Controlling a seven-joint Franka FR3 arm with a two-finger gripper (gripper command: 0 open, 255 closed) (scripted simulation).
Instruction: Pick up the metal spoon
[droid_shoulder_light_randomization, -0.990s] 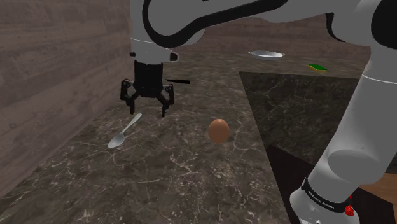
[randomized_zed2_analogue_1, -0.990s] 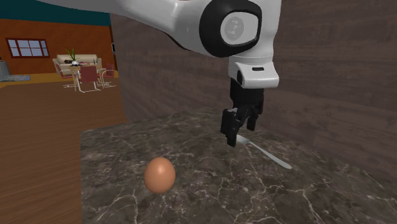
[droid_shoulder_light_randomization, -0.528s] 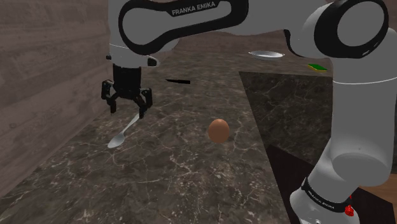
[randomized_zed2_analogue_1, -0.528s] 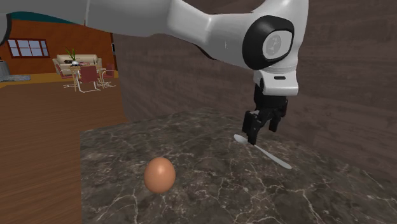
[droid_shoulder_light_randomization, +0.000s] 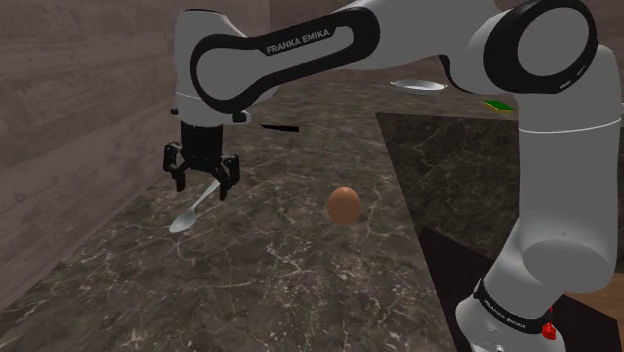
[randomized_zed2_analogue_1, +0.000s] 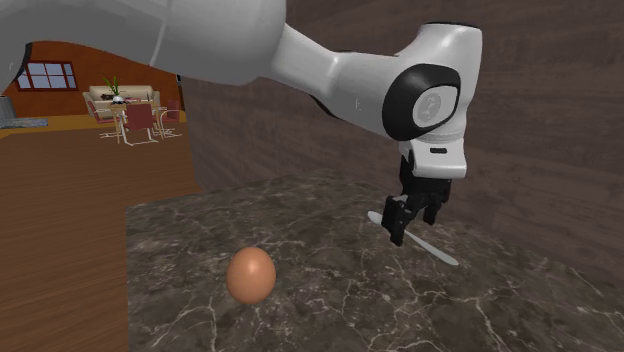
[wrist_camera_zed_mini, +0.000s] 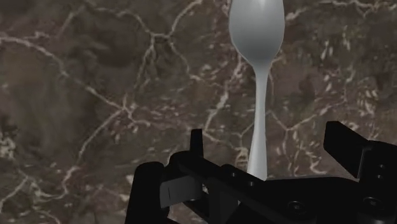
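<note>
One white arm reaches over a dark marble counter (droid_shoulder_light_randomization: 260, 285), its black gripper (droid_shoulder_light_randomization: 203, 186) pointing straight down above a silver spoon (droid_shoulder_light_randomization: 195, 209). The spoon lies flat near the counter's edge along the wall (droid_shoulder_light_randomization: 70, 120), bowl toward the counter's front edge and handle slanting toward the back. A brown egg (droid_shoulder_light_randomization: 343, 204) sits near the middle of the counter, well apart from the spoon.

In the second exterior view, the gripper (randomized_zed2_analogue_1: 412, 218) hangs low over the spoon (randomized_zed2_analogue_1: 432, 251), near the end where the bowl begins. Whether the fingertips touch the counter (randomized_zed2_analogue_1: 330, 310) cannot be told. The egg (randomized_zed2_analogue_1: 250, 275) stands nearer that camera.

In the wrist view, the gripper (wrist_camera_zed_mini: 267, 135) is spread wide. The spoon (wrist_camera_zed_mini: 259, 89) runs between its two fingers, handle passing under the hand, bowl lying ahead on the counter (wrist_camera_zed_mini: 95, 95). Neither finger touches the handle, so nothing is held.

The step in hand appears to be the final descent and close. To do it well:
- Keep the handle centred between the fingers; it looks roughly so now.
- Go straight down until the fingertips reach the level of the handle, close to the marble, since the spoon is thin and lies flat.
- Close slowly across the narrow handle, square to it, so it does not twist or skid away.
- Lift straight up, keeping clear of the wall.

A likely risk is closing too high and pinching over the handle, or pushing the spoon sideways along the smooth counter.
</note>
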